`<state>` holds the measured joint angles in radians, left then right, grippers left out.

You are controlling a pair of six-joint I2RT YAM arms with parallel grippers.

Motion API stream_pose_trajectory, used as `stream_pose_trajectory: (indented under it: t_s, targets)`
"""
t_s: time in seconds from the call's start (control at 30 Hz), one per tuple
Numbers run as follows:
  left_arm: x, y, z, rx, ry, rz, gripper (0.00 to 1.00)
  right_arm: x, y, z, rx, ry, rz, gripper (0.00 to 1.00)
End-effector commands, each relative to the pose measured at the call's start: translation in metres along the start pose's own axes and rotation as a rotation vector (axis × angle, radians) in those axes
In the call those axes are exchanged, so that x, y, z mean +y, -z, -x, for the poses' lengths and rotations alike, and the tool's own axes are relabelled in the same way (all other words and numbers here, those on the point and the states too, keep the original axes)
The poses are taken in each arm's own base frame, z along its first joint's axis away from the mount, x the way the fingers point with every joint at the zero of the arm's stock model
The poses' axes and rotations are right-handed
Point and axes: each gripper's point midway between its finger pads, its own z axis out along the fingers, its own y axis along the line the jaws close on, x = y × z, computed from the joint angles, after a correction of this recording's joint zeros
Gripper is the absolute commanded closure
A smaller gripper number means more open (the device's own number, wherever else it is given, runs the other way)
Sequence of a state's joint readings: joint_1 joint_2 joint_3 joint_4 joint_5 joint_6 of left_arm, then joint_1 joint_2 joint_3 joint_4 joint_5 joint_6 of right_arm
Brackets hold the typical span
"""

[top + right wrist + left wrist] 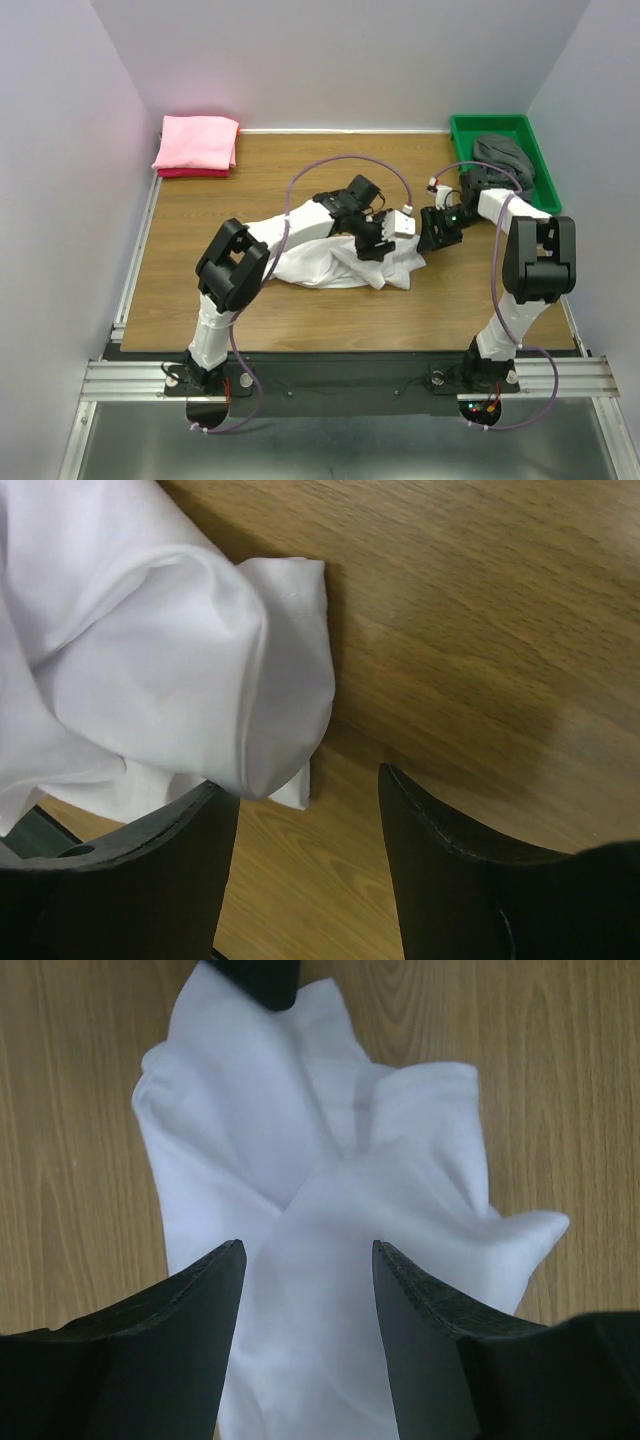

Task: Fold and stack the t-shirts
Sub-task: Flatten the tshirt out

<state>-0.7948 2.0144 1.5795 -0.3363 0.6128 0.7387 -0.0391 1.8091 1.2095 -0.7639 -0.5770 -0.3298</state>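
1. While the crumpled white cotton t-shirt [340,262] lies on the wooden table [200,290], the left gripper [308,1250] hangs over it, jaws spread, empty.
2. Just beside its edge sits the right gripper [305,780], also spread and empty.

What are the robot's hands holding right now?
Nothing. The left gripper is open over the white t-shirt, and the right gripper is open beside its edge.
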Motion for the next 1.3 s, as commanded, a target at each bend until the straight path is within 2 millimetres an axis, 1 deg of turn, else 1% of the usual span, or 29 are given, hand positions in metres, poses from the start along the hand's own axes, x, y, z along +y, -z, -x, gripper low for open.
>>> stream_pose_trajectory:
  t_s: [0.0, 0.07, 0.1, 0.2, 0.27, 0.3, 0.37, 0.4, 0.43, 0.47, 0.5, 0.6, 0.63, 0.7, 0.73, 0.77, 0.8, 0.83, 0.87, 0.9, 0.93, 0.97, 1.0, 1.07, 1.1, 1.13, 1.17, 1.2, 1.27]
  targets:
    - [0.002, -0.010, 0.030, -0.025, -0.173, 0.029, 0.35, -0.009, -0.002, 0.026, -0.064, -0.012, -0.034, 0.37]
    - [0.002, -0.014, 0.036, -0.025, -0.201, 0.036, 0.35, -0.008, -0.004, 0.026, -0.066, -0.017, -0.023, 0.40]
    - [-0.001, -0.021, 0.034, -0.013, -0.217, 0.032, 0.35, -0.007, -0.006, 0.027, -0.068, -0.020, -0.010, 0.41]
    - [-0.002, -0.032, 0.030, 0.012, -0.238, 0.012, 0.36, -0.004, -0.006, 0.028, -0.075, -0.018, 0.008, 0.42]
    - [-0.004, -0.034, 0.026, 0.039, -0.252, -0.005, 0.40, -0.002, -0.006, 0.028, -0.077, -0.014, 0.017, 0.44]
    - [-0.009, -0.037, 0.017, 0.068, -0.240, -0.032, 0.49, -0.002, -0.006, 0.027, -0.075, -0.012, 0.018, 0.46]
    - [-0.011, -0.035, 0.012, 0.091, -0.241, -0.046, 0.58, -0.002, -0.004, 0.027, -0.079, -0.001, 0.015, 0.51]
    - [-0.015, -0.031, 0.009, 0.106, -0.247, -0.061, 0.66, -0.002, -0.004, 0.027, -0.079, 0.001, 0.015, 0.53]
    - [-0.016, -0.030, 0.007, 0.113, -0.251, -0.064, 0.70, -0.001, -0.005, 0.026, -0.078, 0.001, 0.018, 0.55]
    - [-0.018, -0.028, 0.005, 0.122, -0.252, -0.067, 0.73, -0.001, -0.006, 0.025, -0.074, 0.000, 0.021, 0.62]
    - [-0.022, -0.023, -0.001, 0.140, -0.249, -0.082, 0.81, 0.000, -0.006, 0.026, -0.076, 0.005, 0.028, 0.66]
    - [-0.025, -0.012, -0.003, 0.150, -0.237, -0.098, 0.93, 0.000, -0.006, 0.024, -0.074, 0.005, 0.028, 0.78]
    - [-0.022, 0.000, 0.003, 0.129, -0.218, -0.085, 1.00, 0.001, -0.005, 0.024, -0.074, 0.006, 0.028, 0.81]
    - [-0.017, 0.016, 0.007, 0.104, -0.196, -0.053, 1.00, 0.001, -0.004, 0.023, -0.076, 0.009, 0.025, 0.91]
    - [-0.008, 0.036, 0.020, 0.065, -0.192, -0.001, 1.00, 0.001, -0.003, 0.024, -0.081, 0.014, 0.023, 0.95]
    - [-0.004, 0.047, 0.024, 0.053, -0.185, 0.024, 1.00, 0.001, -0.002, 0.025, -0.083, 0.016, 0.021, 0.99]
    - [-0.001, 0.064, 0.033, 0.027, -0.179, 0.064, 1.00, 0.002, 0.000, 0.027, -0.089, 0.022, 0.021, 0.99]
    - [0.003, 0.074, 0.034, 0.015, -0.166, 0.089, 1.00, 0.003, 0.000, 0.028, -0.090, 0.020, 0.020, 0.99]
    - [0.010, 0.085, 0.025, 0.018, -0.135, 0.115, 1.00, 0.003, 0.001, 0.028, -0.092, 0.022, 0.022, 0.99]
    - [0.011, 0.100, 0.031, 0.000, -0.134, 0.143, 1.00, 0.004, 0.002, 0.029, -0.096, 0.023, 0.023, 0.99]
    - [0.013, 0.107, 0.026, 0.003, -0.116, 0.156, 1.00, 0.006, 0.004, 0.030, -0.102, 0.027, 0.027, 0.99]
    - [0.015, 0.114, 0.013, 0.022, -0.091, 0.165, 1.00, 0.007, 0.006, 0.032, -0.109, 0.030, 0.028, 0.99]
    - [0.017, 0.125, 0.010, 0.024, -0.085, 0.191, 1.00, 0.009, 0.007, 0.033, -0.114, 0.031, 0.031, 0.99]
    - [0.019, 0.137, -0.004, 0.034, -0.051, 0.214, 1.00, 0.013, 0.014, 0.036, -0.132, 0.037, 0.028, 0.99]
    - [0.023, 0.147, -0.027, 0.053, 0.005, 0.234, 1.00, 0.016, 0.017, 0.037, -0.139, 0.037, 0.030, 0.99]
    - [0.024, 0.158, -0.030, 0.046, 0.016, 0.259, 1.00, 0.017, 0.020, 0.039, -0.149, 0.036, 0.029, 0.99]
    - [0.026, 0.166, -0.041, 0.055, 0.036, 0.276, 1.00, 0.019, 0.026, 0.041, -0.164, 0.041, 0.025, 0.99]
    - [0.025, 0.179, -0.057, 0.067, 0.054, 0.305, 1.00, 0.020, 0.028, 0.042, -0.170, 0.041, 0.020, 0.99]
    - [0.023, 0.192, -0.076, 0.086, 0.075, 0.349, 1.00, 0.020, 0.032, 0.042, -0.173, 0.040, 0.011, 0.99]
